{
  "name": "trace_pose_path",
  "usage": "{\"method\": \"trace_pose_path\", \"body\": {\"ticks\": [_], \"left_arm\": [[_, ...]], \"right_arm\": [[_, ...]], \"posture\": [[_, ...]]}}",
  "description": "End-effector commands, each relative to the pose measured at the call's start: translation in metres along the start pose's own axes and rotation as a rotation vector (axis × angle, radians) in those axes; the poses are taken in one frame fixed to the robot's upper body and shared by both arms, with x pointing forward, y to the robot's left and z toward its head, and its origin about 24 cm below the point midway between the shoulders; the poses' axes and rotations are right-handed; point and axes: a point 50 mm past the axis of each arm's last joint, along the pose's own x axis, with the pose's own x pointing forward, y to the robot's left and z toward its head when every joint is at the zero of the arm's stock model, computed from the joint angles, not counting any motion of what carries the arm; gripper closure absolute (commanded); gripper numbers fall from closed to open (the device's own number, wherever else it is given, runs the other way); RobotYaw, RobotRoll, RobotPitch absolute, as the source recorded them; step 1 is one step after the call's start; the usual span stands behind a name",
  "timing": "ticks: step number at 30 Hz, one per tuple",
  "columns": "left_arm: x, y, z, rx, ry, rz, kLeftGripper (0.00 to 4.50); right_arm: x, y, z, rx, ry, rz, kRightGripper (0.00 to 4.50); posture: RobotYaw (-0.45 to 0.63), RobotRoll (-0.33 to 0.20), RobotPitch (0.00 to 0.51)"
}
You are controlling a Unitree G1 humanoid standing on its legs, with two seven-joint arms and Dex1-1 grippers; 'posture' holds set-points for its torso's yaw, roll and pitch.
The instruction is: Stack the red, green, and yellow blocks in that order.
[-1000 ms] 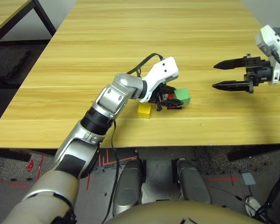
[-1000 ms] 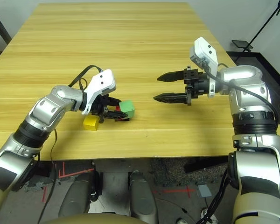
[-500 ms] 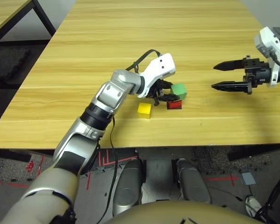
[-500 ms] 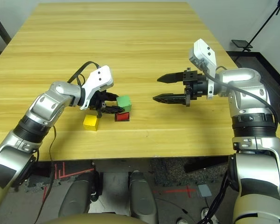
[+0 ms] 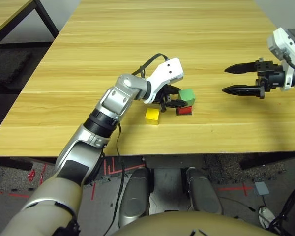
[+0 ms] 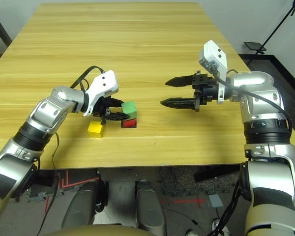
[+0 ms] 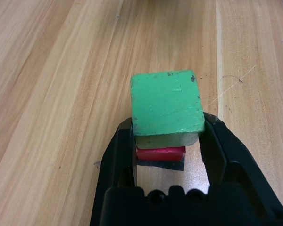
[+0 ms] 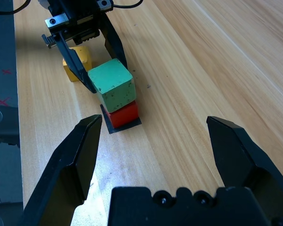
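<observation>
Left end effector (image 5: pixel 179 100) sits by the green block (image 5: pixel 187 95) in the left eye view. Its 2 black fingers are on each side of the block. The green block sits on the red block (image 5: pixel 184 110), a bit crooked. The yellow block (image 5: pixel 152 115) lies on the desk (image 5: pixel 137 39) just beside them. The right end effector (image 5: pixel 233 79) hangs off to the right with its fingers spread apart, holding nothing.

From the right eye view it looks the same: green on red, yellow near the left arm, and the right end effector well apart from the stack.

Looking along the left wrist, the fingers (image 7: pixel 122 155) stand at the sides of the green block with no gaps, so I think they are still squeezing, not let go. Red peeks out under green, on a flat black patch (image 7: pixel 160 164).

Seen from the right wrist, the 2-block stack is between its wide open fingers (image 8: pixel 78 155), far ahead. Green is turned a little on red.

These blocks look hard, light and not shiny, so they should not slip much. I would take the yellow one by 2 flat sides, near the middle. The stack looks easy to knock, so set yellow down softly.
</observation>
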Motion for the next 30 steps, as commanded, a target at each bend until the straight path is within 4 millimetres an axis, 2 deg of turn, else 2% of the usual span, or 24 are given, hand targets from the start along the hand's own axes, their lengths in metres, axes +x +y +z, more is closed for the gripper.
{"method": "trace_pose_path", "body": {"ticks": [1,8,9,12,14,16,19,24,30], "left_arm": [[-0.001,-0.001,-0.006,-0.012,0.015,-0.001,2.48],[-0.006,0.002,-0.003,-0.024,-0.014,0.017,0.16],[-0.011,0.003,0.002,-0.012,-0.026,0.026,0.04],[-0.040,0.009,0.015,0.035,-0.035,0.048,0.04],[-0.062,0.007,0.016,0.072,0.012,0.039,0.04],[-0.082,0.002,0.009,0.091,0.098,0.011,0.04],[-0.105,-0.012,-0.014,0.054,0.227,-0.043,0.04],[-0.104,-0.025,-0.036,0.019,0.251,-0.068,0.04],[-0.089,-0.017,-0.048,0.053,0.217,-0.009,0.04]], "right_arm": [[0.000,0.001,0.005,-0.007,-0.029,0.003,0.00],[0.001,0.000,0.006,-0.009,-0.033,-0.002,0.00],[0.001,0.000,0.007,-0.010,-0.034,-0.001,0.00],[0.001,-0.001,0.009,-0.013,-0.037,-0.001,0.00],[0.001,-0.002,0.009,-0.014,-0.037,0.000,0.00],[0.002,-0.003,0.009,-0.015,-0.036,0.000,0.00],[0.003,-0.005,0.011,-0.017,-0.038,0.002,0.00],[0.006,-0.007,0.013,-0.020,-0.043,0.010,0.00],[0.007,-0.007,0.015,-0.024,-0.042,0.019,0.00]], "posture": [[0.15,-0.031,0.111],[0.16,-0.034,0.108],[0.16,-0.036,0.106],[0.18,-0.040,0.103],[0.18,-0.040,0.102],[0.19,-0.041,0.100],[0.21,-0.043,0.099],[0.21,-0.050,0.099],[0.21,-0.058,0.099]]}}
